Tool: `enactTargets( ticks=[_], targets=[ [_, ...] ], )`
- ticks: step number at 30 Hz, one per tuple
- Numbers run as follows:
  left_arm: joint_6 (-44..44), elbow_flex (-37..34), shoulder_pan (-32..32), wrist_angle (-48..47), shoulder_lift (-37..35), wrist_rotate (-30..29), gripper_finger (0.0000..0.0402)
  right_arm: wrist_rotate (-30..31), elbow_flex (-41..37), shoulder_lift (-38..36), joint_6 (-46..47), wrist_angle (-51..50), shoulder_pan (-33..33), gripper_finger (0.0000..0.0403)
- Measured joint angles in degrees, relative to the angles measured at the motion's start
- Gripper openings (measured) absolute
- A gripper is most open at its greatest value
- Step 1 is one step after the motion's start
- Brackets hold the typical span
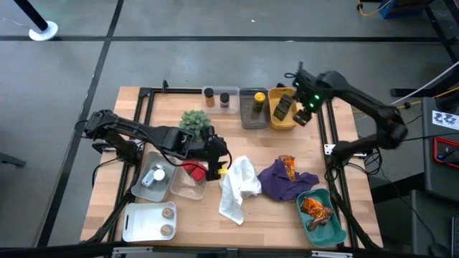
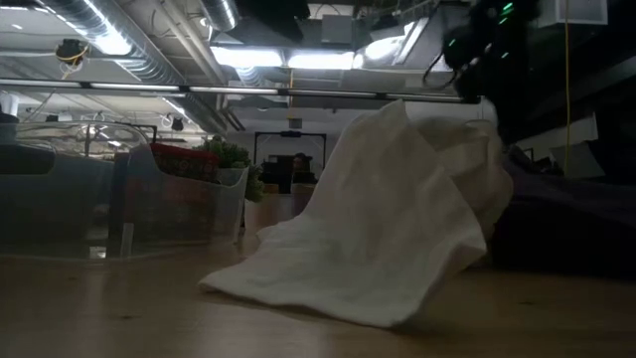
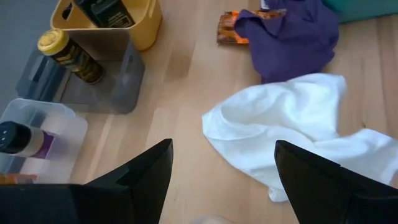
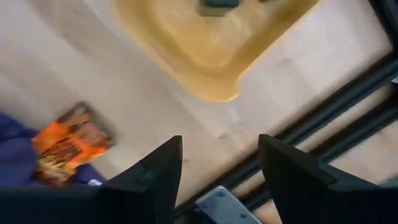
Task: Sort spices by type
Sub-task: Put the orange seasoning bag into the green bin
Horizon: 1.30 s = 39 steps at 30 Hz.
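Two grippers were at work over the desk (image 1: 136, 100), both with fingers spread apart and holding nothing. The right gripper (image 4: 217, 165) hung just past the near edge of the yellow bin (image 1: 281, 120), which already held a dark spice container; the black frame rail (image 4: 323, 134) ran close beside its fingers. The left gripper (image 3: 224, 168) hovered with the white cloth (image 1: 239, 188) directly ahead and a red tin (image 1: 192, 170) in the clear tub (image 1: 188, 188) just behind it. Beyond the white cloth, an orange-red foil packet (image 1: 287, 166) lay on the purple cloth (image 1: 283, 183), well clear of either gripper. The likely trouble was there: a pinch on that packet could gather the cloth beneath and drag it along, or the slick foil could slip free. A reach by the right gripper could also clip the rail or nudge the yellow bin.
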Motion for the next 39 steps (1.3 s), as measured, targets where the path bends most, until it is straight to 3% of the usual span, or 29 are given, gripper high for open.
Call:
enactTargets(
  ticks=[5,9,16,25,33,39],
  targets=[
    [-1.14,0.01,-1.85,1.92,0.00,-1.53,0.0265,-4.31,-8.92,-13.47,6.03,3.04,6.05,0.0209],
    [-0.55,0.01,-2.97,6.60,0.00,-1.60,0.0265,-7.52,-17.83,-23.03,15.89,6.18,12.45,0.0209],
    [2.46,0.01,-3.08,12.39,0.00,-1.52,0.0265,-11.00,-31.84,-32.67,27.59,14.55,22.67,0.0209],
    [2.11,0.01,-1.98,12.74,0.90,-1.53,0.0265,-11.48,-40.78,-32.60,40.63,28.61,34.69,0.0209],
    [2.01,0.01,-1.93,12.76,3.38,-1.38,0.0265,-6.41,-42.08,-27.65,51.87,30.76,44.28,0.0209],
    [2.01,0.01,-1.93,12.67,4.83,-1.21,0.0265,-5.89,-42.08,-23.08,56.75,34.40,49.34,0.0209]
  ],
)
